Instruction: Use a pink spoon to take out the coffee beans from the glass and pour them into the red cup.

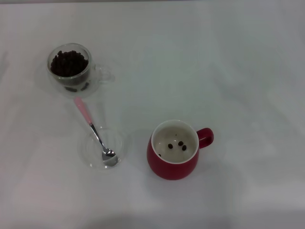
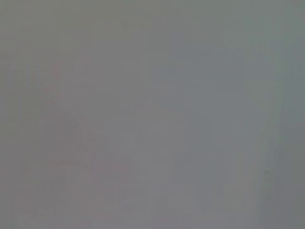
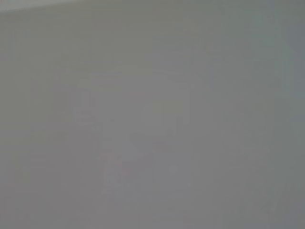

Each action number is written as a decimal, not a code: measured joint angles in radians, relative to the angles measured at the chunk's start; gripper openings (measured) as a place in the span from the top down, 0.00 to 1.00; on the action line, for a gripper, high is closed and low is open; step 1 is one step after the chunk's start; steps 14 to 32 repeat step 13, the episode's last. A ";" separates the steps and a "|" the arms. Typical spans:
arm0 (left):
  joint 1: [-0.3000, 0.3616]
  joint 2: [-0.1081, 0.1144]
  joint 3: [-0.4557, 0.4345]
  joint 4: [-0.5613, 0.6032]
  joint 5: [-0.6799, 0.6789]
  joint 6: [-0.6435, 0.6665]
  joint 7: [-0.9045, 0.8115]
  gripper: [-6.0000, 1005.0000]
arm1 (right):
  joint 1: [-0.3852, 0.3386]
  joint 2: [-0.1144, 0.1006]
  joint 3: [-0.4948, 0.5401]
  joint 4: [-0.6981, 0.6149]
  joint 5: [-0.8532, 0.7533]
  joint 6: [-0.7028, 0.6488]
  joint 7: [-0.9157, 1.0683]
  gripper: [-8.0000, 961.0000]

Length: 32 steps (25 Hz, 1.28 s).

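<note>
White table (image 1: 238, 57) | pink spoon (image 1: 95, 133) bowl in dish (image 1: 121, 143) | no gripper visible

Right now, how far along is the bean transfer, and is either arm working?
Done: a few coffee beans already lie in the red cup. In hand: nothing; the pink spoon rests with its bowl in the shallow clear dish, handle pointing toward the glass. Neither end effector appears in any view. Left: most beans remain in the glass, so more scoops are needed.
</note>
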 joint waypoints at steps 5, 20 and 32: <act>-0.057 -0.001 -0.002 -0.087 -0.040 -0.107 0.168 0.26 | 0.044 -0.014 0.014 -0.006 -0.004 0.083 -0.001 0.37; -0.068 0.002 0.000 -0.114 -0.100 -0.103 0.258 0.26 | 0.043 0.026 0.033 -0.029 -0.007 0.070 -0.016 0.37; -0.068 0.002 0.000 -0.114 -0.100 -0.103 0.258 0.26 | 0.043 0.026 0.033 -0.029 -0.007 0.070 -0.016 0.37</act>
